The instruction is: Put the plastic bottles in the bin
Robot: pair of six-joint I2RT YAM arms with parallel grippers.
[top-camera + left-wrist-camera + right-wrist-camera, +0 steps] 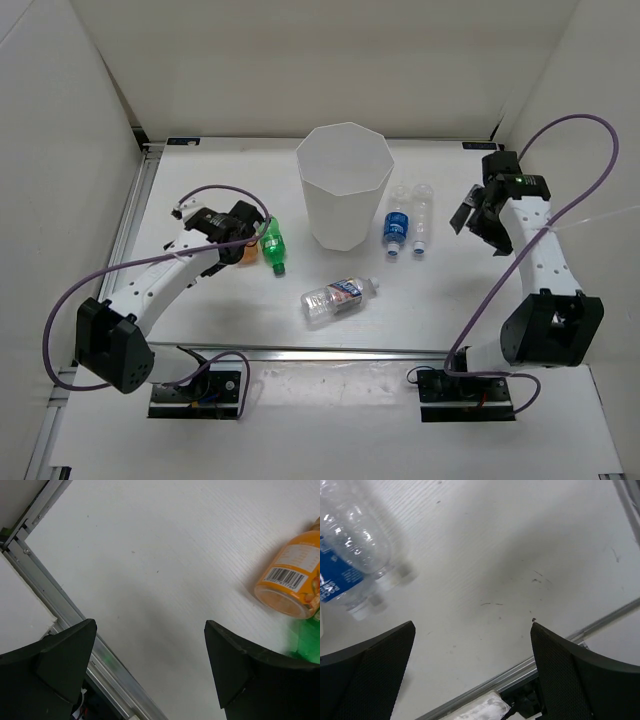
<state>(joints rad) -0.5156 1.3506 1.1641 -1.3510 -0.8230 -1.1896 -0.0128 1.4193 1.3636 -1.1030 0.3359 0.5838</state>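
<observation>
We find the left gripper (150,665) with its jaws spread wide and only bare table (165,555) between them. Just off its right finger lies the orange bottle (292,582). We can make out a barcode on its label, but the small print is too fine to read. A sliver of the green bottle (306,649) shows beside it.

The right gripper (472,670) is spread just as wide and grips nothing. Up and to its left lie two clear bottles, one plain (357,535) and one with a blue label (332,575). Its white lettering is cut off, so we cannot read it.

From above we count five bottles, all lying on the table outside the single white bin (340,215):
- one green
- one orange
- three clear, two of them with blue labels

The third clear bottle (340,297) lies alone in front of the bin.
</observation>
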